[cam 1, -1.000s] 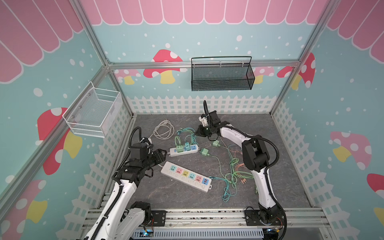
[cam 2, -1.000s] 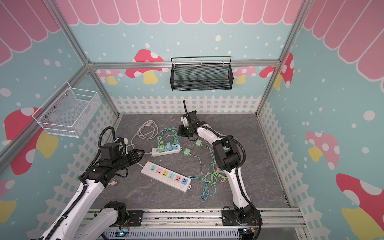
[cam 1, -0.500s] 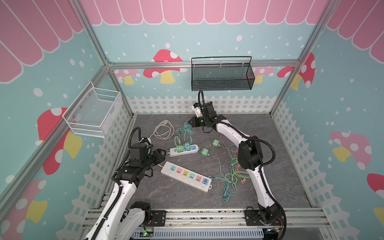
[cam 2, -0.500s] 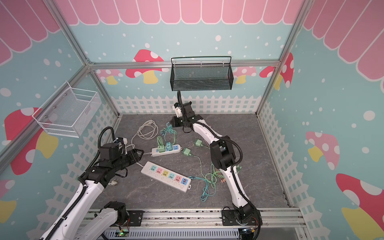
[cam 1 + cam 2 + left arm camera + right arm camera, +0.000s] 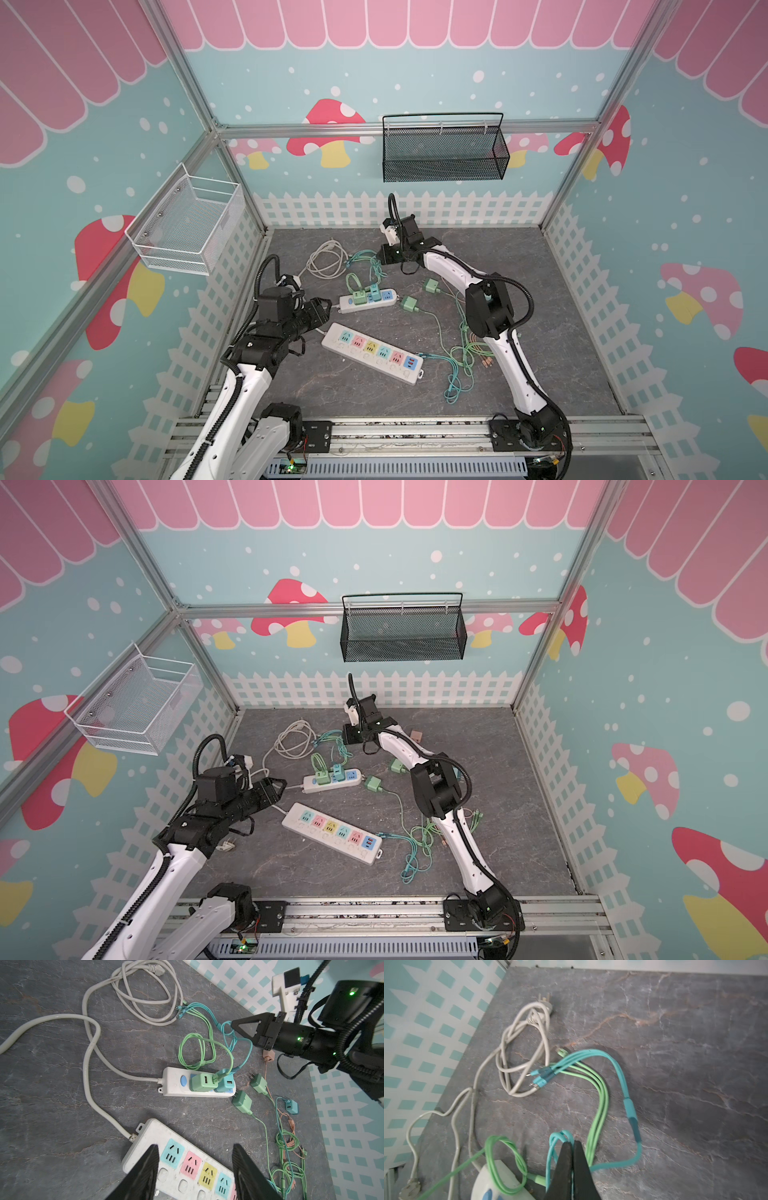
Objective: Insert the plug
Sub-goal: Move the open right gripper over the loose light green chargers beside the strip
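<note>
right gripper swung left, pinched closed; left gripper half-spread; green plug (prongs bare) lies loose.

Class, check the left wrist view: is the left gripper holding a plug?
No: the left gripper stands open, its jaws apart above the long power strip with no plug between them.

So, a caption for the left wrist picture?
Open left gripper hovers above the long strip; green charger and teal charger plugged into the short strip.
</note>
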You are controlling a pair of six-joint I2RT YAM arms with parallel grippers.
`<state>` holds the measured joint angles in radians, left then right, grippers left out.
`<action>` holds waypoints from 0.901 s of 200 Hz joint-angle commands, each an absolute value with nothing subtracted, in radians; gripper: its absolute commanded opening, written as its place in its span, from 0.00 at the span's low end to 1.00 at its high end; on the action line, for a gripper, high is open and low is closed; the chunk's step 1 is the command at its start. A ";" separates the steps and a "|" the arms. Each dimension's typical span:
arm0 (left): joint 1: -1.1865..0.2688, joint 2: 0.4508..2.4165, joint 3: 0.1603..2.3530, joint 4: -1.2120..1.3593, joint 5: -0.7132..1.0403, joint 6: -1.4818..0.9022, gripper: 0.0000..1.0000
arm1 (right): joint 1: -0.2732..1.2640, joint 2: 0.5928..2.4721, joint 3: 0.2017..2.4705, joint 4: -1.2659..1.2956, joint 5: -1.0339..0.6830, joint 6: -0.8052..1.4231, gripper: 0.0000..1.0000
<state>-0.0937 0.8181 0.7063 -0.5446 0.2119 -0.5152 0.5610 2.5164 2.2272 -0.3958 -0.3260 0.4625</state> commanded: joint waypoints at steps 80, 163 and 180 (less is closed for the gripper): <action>-0.094 0.801 0.686 -0.537 0.208 -0.511 0.56 | 0.560 2.306 2.022 -0.444 -0.242 0.350 0.34; -0.093 0.807 0.687 -0.516 0.229 -0.522 0.57 | 0.529 2.115 1.953 -0.534 -0.183 0.240 0.68; -0.093 0.810 0.690 -0.513 0.240 -0.523 0.58 | 0.523 2.062 1.905 -0.549 -0.160 0.228 0.68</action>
<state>-0.0937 0.8124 0.6945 -0.5262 0.2184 -0.5194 0.5343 2.1254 1.9667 -0.4862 -0.1982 0.2790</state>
